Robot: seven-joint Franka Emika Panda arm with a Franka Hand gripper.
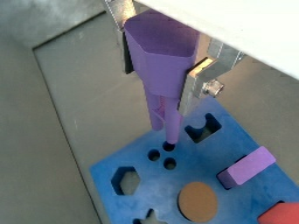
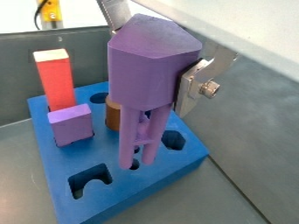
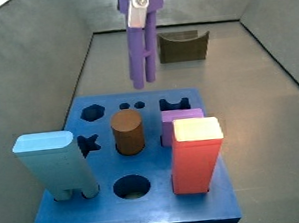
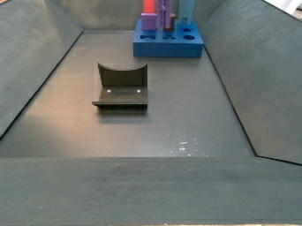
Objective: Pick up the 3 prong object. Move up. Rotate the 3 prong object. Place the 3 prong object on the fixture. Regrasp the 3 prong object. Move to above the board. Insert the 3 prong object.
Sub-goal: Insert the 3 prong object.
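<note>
Clamped on the upper end of the 3 prong object [image 3: 139,39], the pincer [image 3: 138,4] hangs above the back of the board [image 3: 146,179], its silver fingers [image 1: 201,73] pressed against the peg's flanks in both wrist views. That peg [image 2: 145,96] stands upright, long axis vertical, broad head up between the plates and slim lobed tip pointing straight down, the tip clear of the board's top in a side view. Below the tip lie small round holes [image 1: 162,158]. On the board stand a red block [image 3: 197,155], a light blue piece [image 3: 55,165], a brown cylinder [image 3: 128,134] and a short lilac block [image 2: 70,125]. Well apart on the dark floor sits the fixture [image 4: 120,86], its notch bare.
</note>
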